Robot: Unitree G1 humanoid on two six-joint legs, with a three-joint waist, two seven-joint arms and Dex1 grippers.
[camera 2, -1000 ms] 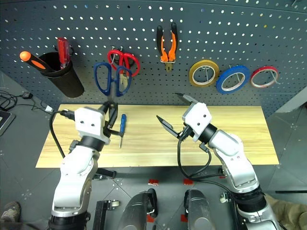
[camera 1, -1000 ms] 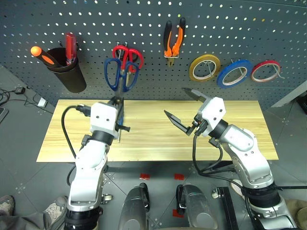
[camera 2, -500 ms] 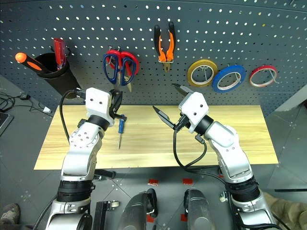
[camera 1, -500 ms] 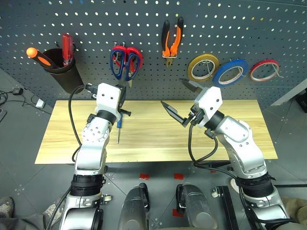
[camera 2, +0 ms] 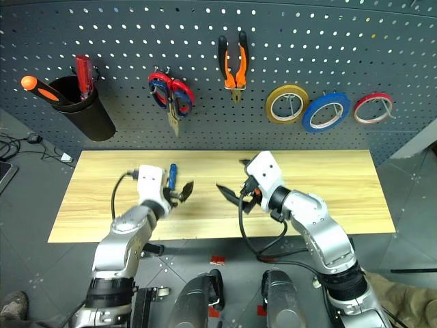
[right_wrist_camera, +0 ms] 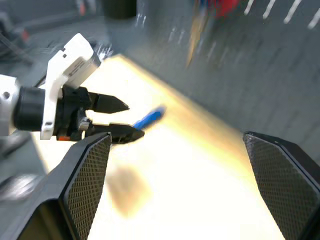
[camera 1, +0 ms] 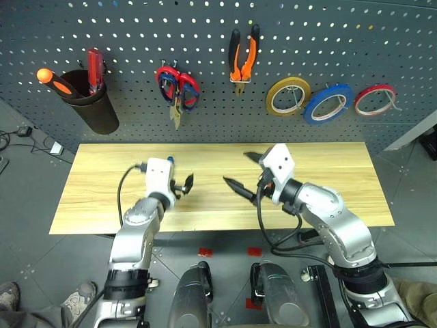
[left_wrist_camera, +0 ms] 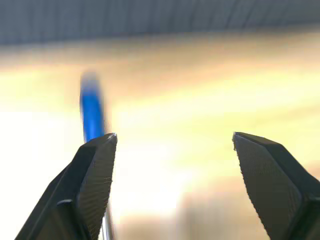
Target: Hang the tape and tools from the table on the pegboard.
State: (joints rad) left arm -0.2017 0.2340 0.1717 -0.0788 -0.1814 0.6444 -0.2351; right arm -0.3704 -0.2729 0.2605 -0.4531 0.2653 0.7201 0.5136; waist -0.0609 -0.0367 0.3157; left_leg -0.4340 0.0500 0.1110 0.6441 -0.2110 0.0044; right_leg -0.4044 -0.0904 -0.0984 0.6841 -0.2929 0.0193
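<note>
Your left gripper point(camera 2: 180, 192) is spread open and empty beside the blue-handled screwdriver point(camera 2: 173, 172) on the table point(camera 2: 341, 184); your right gripper point(camera 2: 235, 183) is likewise open, holding nothing.

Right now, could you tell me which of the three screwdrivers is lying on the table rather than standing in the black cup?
The blue-handled screwdriver: it lies flat on the table beside the left gripper, while the orange-handled one and the red-handled one stand in the black cup.

Tabletop point(camera 1: 328, 160): right half bare to its right edge. Obstacles: blue screwdriver point(camera 2: 173, 173) near back edge, left of centre; your two grippers, left point(camera 1: 185, 186) and right point(camera 1: 244, 174), mid-tabletop.
</note>
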